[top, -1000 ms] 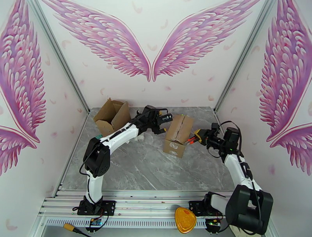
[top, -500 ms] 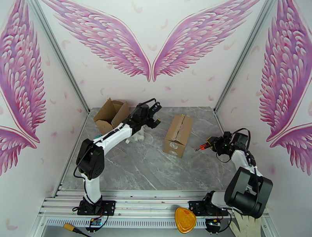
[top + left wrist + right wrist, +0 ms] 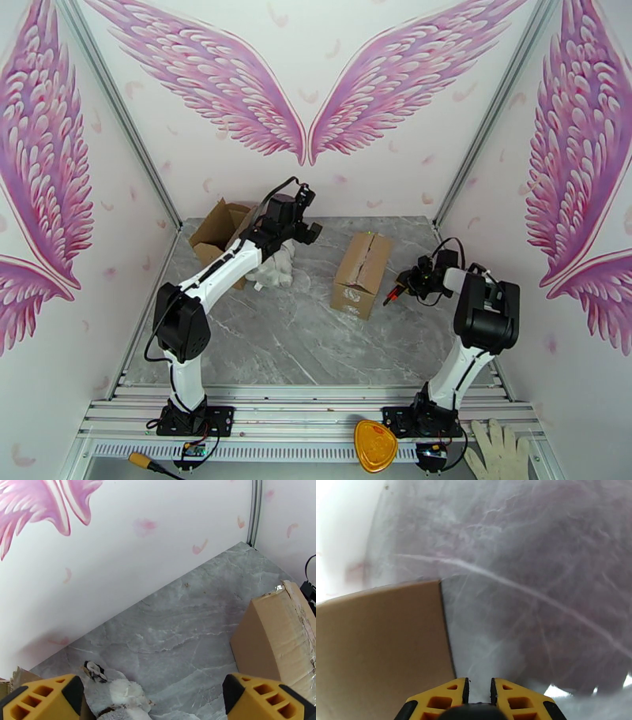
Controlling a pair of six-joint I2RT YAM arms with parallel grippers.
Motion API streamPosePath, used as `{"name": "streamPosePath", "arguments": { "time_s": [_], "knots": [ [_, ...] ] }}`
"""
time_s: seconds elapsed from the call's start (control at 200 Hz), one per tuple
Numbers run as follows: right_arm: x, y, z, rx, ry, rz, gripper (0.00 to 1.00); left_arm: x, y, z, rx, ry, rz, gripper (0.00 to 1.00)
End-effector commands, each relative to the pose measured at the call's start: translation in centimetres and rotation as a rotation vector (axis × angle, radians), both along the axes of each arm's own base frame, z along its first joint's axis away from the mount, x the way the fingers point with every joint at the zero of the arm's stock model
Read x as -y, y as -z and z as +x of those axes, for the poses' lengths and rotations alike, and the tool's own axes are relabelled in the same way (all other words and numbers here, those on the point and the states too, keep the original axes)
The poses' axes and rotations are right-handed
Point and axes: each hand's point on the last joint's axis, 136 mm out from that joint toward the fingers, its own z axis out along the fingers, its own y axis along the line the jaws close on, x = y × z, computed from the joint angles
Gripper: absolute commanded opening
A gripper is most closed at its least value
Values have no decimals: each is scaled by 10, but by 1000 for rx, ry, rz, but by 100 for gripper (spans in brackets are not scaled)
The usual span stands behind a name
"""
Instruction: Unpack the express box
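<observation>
Left gripper (image 3: 305, 223), a two-finger claw with blocky yellow plastic fingers (image 3: 43, 697) cut with hollow cells and edged in black, stands spread wide and holds nothing; it hangs above the rear left part of the grey, white-veined marble-look table (image 3: 316, 347). Just under it lies a fluffy white plush toy (image 3: 275, 268) with small dark patches, its pile soft and lumpy (image 3: 118, 689). Behind the toy sits an open brown cardboard carton (image 3: 221, 233), flaps up. The express box, a closed brown corrugated cardboard box (image 3: 362, 272) with a long, crinkled strip of clear tape along its top seam, lies on the table a little right of centre, well apart from the left claw; from the left wrist its smooth flat side and frayed, taped edge fill the right margin (image 3: 272, 638). The right gripper (image 3: 407, 282) is pinched on a slim red-orange tool (image 3: 392, 296) that slants down toward the box's right side, near it, though whether the tip touches cannot be told. From the right wrist, that gripper (image 3: 478, 693) shows only a narrow slit between its yellow fingers, with the box's matte wall and straight vertical corner (image 3: 379, 645) close ahead at left. A glossy orange rounded-triangle piece (image 3: 375, 444) and a white fabric glove (image 3: 494, 450) lie at the near rail.
</observation>
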Motion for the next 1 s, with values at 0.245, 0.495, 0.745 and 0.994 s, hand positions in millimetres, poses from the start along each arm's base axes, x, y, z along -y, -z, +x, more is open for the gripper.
{"name": "streamPosePath", "arguments": {
  "time_s": [0.245,0.495,0.745,0.994],
  "knots": [
    [19,6,17,-93,-30,-189,50,13,17,-9,-115,27,-38,99],
    [37,-31,21,-58,13,-320,95,21,21,-11,-163,31,-53,99],
    [33,-92,6,5,37,-461,99,42,19,-17,-245,70,-103,96],
    [-29,-159,-13,200,-15,-363,98,66,38,-22,-332,132,-141,93]
  ]
}}
